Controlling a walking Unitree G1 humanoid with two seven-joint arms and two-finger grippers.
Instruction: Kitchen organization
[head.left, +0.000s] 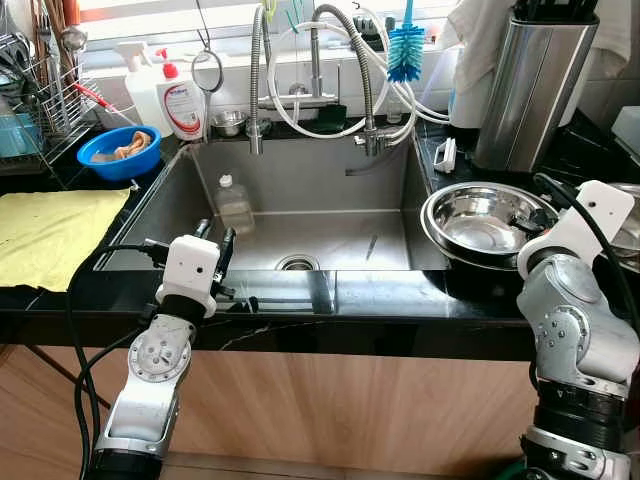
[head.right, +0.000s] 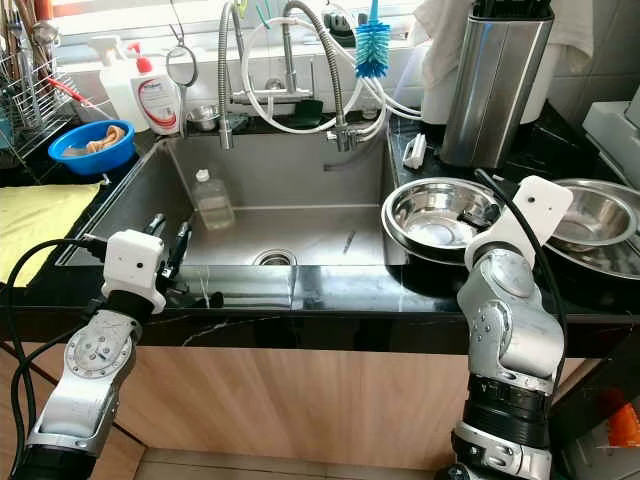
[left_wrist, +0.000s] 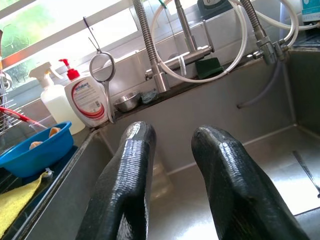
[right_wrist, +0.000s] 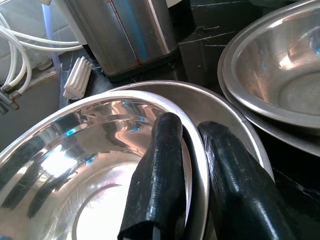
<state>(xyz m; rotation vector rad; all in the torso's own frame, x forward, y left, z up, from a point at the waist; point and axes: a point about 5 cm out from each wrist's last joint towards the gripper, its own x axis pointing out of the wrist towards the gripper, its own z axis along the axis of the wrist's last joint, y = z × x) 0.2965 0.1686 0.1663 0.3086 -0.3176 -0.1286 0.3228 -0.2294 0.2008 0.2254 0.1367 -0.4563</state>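
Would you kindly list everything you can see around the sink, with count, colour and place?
Sink: one, steel, centre.
Plastic bottle: one, clear, inside sink at left.
Steel bowls: two nested right of sink, two more stacked farther right.
Blue bowl: one, left counter.
Yellow cloth: one, left counter.
Soap bottle: one, white, red pump, behind sink.
Bottle brush: one, blue, by the tap.
Steel canister: one, back right.
Left hand: open, over sink edge.
Right hand: pinching the top nested bowl's rim.

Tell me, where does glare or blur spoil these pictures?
Left wrist view: the window is washed out white and the left pincer looms soft. Right wrist view: bright reflections streak the steel bowl. Both eye views are sharp, evenly daylit.
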